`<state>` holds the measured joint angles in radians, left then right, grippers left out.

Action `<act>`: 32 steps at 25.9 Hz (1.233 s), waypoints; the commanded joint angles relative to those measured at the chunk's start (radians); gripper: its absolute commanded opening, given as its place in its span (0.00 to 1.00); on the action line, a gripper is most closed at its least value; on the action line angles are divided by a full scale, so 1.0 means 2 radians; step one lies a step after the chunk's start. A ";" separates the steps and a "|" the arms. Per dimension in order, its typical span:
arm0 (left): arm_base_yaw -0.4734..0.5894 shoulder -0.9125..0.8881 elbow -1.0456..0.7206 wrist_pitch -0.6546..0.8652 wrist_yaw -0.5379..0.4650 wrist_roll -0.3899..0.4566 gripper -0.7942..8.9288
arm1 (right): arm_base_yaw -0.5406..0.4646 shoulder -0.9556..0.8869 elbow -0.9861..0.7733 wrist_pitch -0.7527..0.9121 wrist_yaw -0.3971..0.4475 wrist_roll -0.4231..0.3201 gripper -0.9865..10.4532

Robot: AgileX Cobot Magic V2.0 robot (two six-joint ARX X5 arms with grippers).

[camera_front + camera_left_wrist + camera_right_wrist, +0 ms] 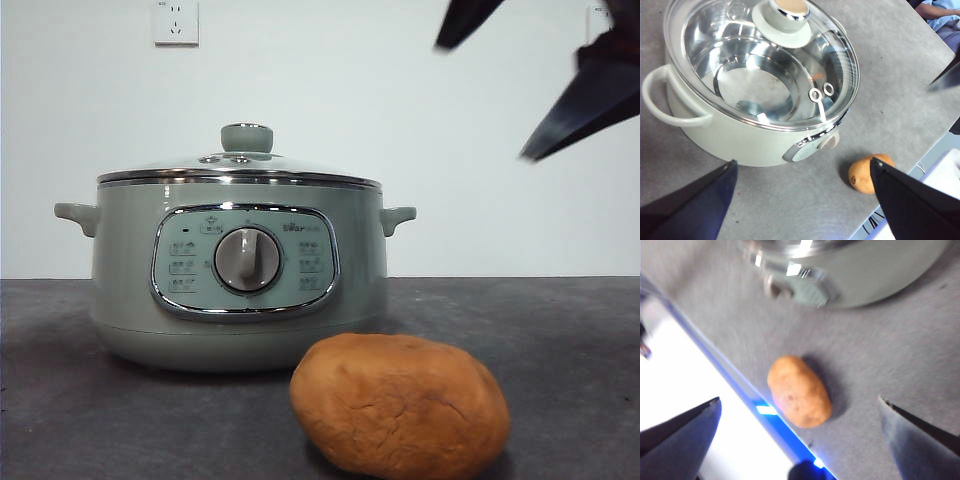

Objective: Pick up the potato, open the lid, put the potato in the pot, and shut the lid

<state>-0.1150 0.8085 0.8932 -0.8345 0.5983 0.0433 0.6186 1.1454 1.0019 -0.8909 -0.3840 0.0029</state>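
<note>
1. The large oval orange-brown potato (400, 404) lies on its side on the dark grey matte table (560, 340), in front of the pot and offset toward the pot's right side handle in the front view. It is near the pot but does not touch it; nothing grips it.
2. The squat pale sage-green electric pot (130, 280) stands upright on the table behind the potato. Its chrome-framed control panel (245, 262) and round central dial (247, 259) face the potato.
3. The round glass lid with chrome rim (765, 75) sits closed on the pot, its pale green knob (785, 15) on top. Through the glass the steel interior shows no contents.
4. The right gripper (800, 440) hangs in the air above the potato, jaws spread wide apart and holding nothing; the potato lies between them in the right wrist view.
5. The left gripper (802, 200) hangs off to the pot's left side, jaws likewise spread and unloaded.
6. A white wall (400, 100) with a white socket (176, 22) rises behind the pot.
</note>
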 commanded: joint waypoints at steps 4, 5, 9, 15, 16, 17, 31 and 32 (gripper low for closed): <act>-0.002 0.000 0.001 -0.008 0.004 0.007 0.54 | 0.094 0.054 0.000 0.005 0.070 -0.021 0.72; -0.002 0.000 0.001 -0.009 0.004 0.007 0.54 | 0.105 0.063 0.000 0.005 0.077 -0.020 0.72; -0.002 0.000 0.001 -0.009 0.004 0.007 0.54 | 0.141 0.103 0.000 0.010 0.104 -0.029 0.72; -0.002 0.000 0.001 -0.009 0.004 0.007 0.54 | 0.167 0.154 0.000 0.046 0.111 -0.032 0.72; -0.002 0.000 0.001 -0.010 0.004 0.007 0.54 | 0.169 0.162 0.000 0.053 0.111 -0.035 0.72; -0.002 0.000 0.001 -0.009 0.004 0.007 0.54 | 0.170 0.169 0.000 0.058 0.115 -0.038 0.72; -0.002 0.012 0.001 -0.011 0.002 0.019 0.53 | 0.172 0.249 0.000 0.085 0.149 -0.047 0.36; -0.002 0.018 0.001 -0.006 0.002 0.020 0.53 | 0.172 0.251 0.000 0.080 0.149 -0.047 0.19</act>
<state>-0.1173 0.8452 0.8932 -0.8536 0.5976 0.0635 0.9600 1.6371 1.0023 -0.7311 -0.0860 -0.0795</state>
